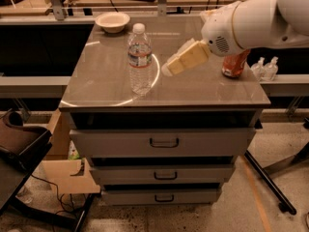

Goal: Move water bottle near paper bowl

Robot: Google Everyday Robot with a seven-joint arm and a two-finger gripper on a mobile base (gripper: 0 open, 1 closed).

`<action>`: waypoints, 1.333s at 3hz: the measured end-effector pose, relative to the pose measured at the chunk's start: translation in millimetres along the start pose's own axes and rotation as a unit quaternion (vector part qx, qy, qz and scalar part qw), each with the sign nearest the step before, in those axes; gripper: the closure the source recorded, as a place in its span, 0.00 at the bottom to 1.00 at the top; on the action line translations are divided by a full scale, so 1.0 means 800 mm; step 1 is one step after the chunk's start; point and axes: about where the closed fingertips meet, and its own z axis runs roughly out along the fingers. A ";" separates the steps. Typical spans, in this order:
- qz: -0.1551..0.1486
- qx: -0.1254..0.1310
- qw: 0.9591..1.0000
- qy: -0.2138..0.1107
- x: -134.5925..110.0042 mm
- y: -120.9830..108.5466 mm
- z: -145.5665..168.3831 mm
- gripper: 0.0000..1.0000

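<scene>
Camera view: the white robot arm [251,21] is stretching in from the upper right and is being cut off by the frame edge. It is covering the top of the orange soda can [234,66] at the right side of the grey table [203,92], so only the can's lower part is showing.

The cream-coloured hand [170,69] is hanging over the table's middle, angled down-left. It is sitting just right of the tall clear ribbed plastic water bottle [139,59] with the white cap and is not touching it. Can't tell whether the hand is open or closed.

The water bottle is standing upright left of centre on the table, long axis vertical, cap up, label band facing the camera.

The small shallow cream-white paper bowl [112,21] is sitting rim-up at the far-left corner, behind the bottle and apart from it.

Two tiny clear bottles [264,67] are showing past the table's right edge, too small for detail. A dark object [19,144] at lower left is being cropped by the frame.
</scene>
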 end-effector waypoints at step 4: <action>0.083 -0.009 0.986 -0.143 0.030 0.030 0.081 0.00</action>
